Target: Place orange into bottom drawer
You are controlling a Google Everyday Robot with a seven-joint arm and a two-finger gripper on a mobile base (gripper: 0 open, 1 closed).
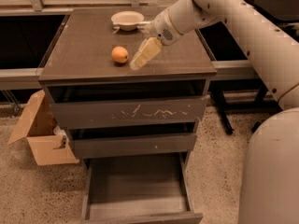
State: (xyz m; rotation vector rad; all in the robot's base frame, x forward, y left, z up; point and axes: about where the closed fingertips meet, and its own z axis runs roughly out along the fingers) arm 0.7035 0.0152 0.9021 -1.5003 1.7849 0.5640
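Camera view shows my claw (136, 64) hanging just beside the orange (120, 54), which sits on the bench (84, 36), apparently untouched. Whether the claw is spread or pressed together I cannot tell. The bottom drawer (135, 183) stands pulled out. I judge the grasp, carry and drop all remain.

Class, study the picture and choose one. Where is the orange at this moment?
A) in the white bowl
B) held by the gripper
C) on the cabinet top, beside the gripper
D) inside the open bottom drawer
C: the orange rests on the cabinet top, with the gripper close beside it, and the open bottom drawer holds no fruit.
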